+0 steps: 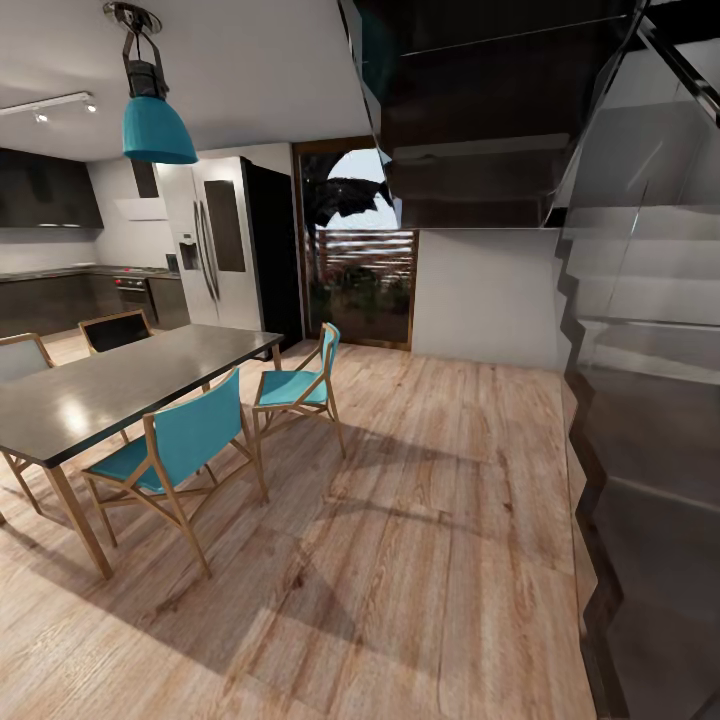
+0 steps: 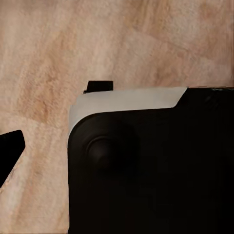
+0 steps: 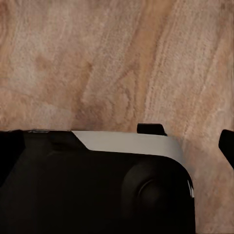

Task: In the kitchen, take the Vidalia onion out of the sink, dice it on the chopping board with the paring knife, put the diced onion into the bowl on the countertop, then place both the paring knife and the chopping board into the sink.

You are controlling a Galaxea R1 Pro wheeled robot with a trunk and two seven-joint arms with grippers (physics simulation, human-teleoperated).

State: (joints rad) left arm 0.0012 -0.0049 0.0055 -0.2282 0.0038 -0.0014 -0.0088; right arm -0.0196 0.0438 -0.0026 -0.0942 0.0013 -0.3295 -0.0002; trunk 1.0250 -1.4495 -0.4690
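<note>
Head view: the robot is in transit; the kitchen (image 1: 70,270) with its countertop (image 1: 60,272) lies far left, beyond a dining table (image 1: 110,385); next, drive there. Wrist views: wood floor (image 2: 48,58); finger opening cannot be told.

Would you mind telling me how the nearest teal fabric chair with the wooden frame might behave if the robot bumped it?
The nearest teal fabric chair with the wooden frame probably slides easily, since it stands on smooth pale wood floor. Its thin splayed legs and sling seat suggest it is light, and a push high on the backrest might tip it.
</note>
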